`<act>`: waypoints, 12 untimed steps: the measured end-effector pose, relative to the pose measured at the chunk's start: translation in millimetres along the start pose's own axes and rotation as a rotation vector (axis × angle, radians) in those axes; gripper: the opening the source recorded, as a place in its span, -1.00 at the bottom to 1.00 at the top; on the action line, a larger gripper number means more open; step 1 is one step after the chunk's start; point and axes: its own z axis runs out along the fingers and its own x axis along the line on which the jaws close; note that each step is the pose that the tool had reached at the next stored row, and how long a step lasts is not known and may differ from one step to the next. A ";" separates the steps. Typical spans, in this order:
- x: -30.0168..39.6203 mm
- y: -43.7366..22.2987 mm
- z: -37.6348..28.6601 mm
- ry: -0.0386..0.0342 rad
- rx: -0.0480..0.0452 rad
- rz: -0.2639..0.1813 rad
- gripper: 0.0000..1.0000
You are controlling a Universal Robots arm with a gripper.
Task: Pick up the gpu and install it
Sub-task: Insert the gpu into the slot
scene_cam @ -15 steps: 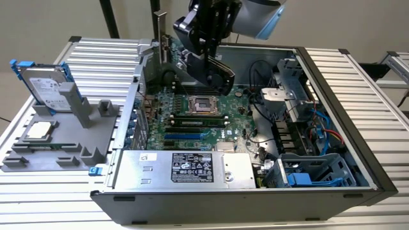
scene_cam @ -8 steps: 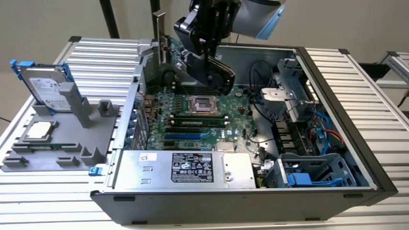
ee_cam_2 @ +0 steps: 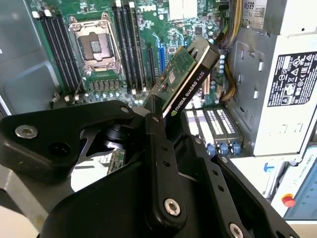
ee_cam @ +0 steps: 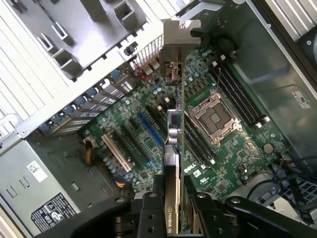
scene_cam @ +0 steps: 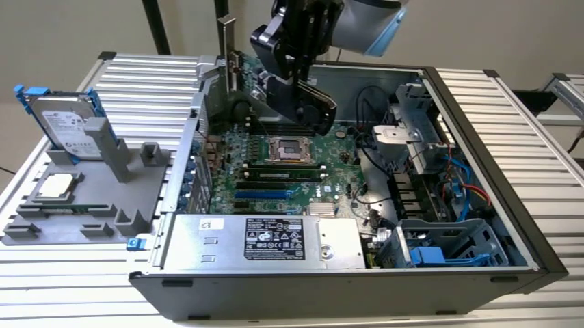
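Note:
My gripper (scene_cam: 290, 96) is shut on the gpu (scene_cam: 232, 96), a thin card with a green board, a black shroud and a silver end bracket (scene_cam: 226, 37). I hold it on edge over the motherboard (scene_cam: 283, 171) inside the open computer case, bracket toward the case's rear wall. In the second wrist view the gpu (ee_cam_2: 185, 82) sticks out past my black fingers (ee_cam_2: 158, 144), above the slots. The first wrist view shows the gpu (ee_cam: 173, 134) edge-on, running from my gripper (ee_cam: 171, 196) to its bracket (ee_cam: 174, 44), beside the empty CPU socket (ee_cam: 214, 116).
A grey fixture tray (scene_cam: 91, 212) on the exterior view's left holds a silver hard drive (scene_cam: 64, 126) and a square CPU chip (scene_cam: 57, 186). The power supply (scene_cam: 264, 239) fills the case's near side. Cables and drive cages (scene_cam: 438, 191) crowd the exterior view's right.

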 end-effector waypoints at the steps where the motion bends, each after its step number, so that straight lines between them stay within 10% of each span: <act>1: -0.2 -0.2 0.0 0.0000 -0.0001 -0.002 -1.00; 12: -6.0 -7.7 -0.3 0.0008 -0.0003 -0.018 -1.00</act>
